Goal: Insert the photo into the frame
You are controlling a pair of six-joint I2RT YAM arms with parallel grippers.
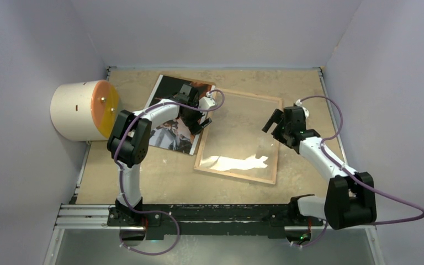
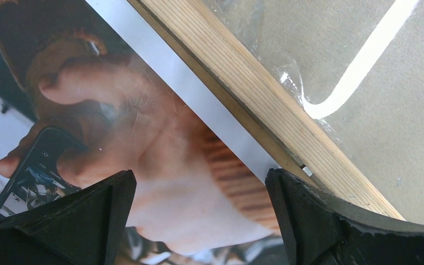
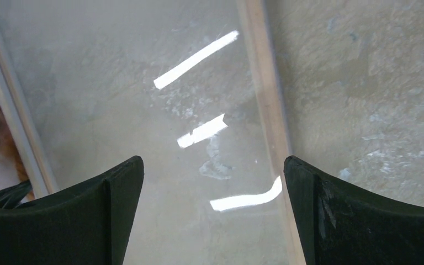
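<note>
Glossy paper is the hazard: the photo (image 1: 171, 135) lies flat, face up, on the worktop (image 1: 143, 182), its right edge against the left rail of the frame (image 1: 236, 175). The left tool (image 2: 199, 187) hangs spread above that edge; closing there could crease the print or snag the wooden rail. The right tool (image 3: 212, 176), also spread, hovers over the glass. Count: one photo, one frame, two tools.

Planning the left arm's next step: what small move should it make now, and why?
Probably lower the left tool onto the photo's edge nearest the frame and pinch it. Its jaws stand open above that edge, the photo lies flat beside the frame rather than in it, and the right tool hangs open over the glass.
</note>
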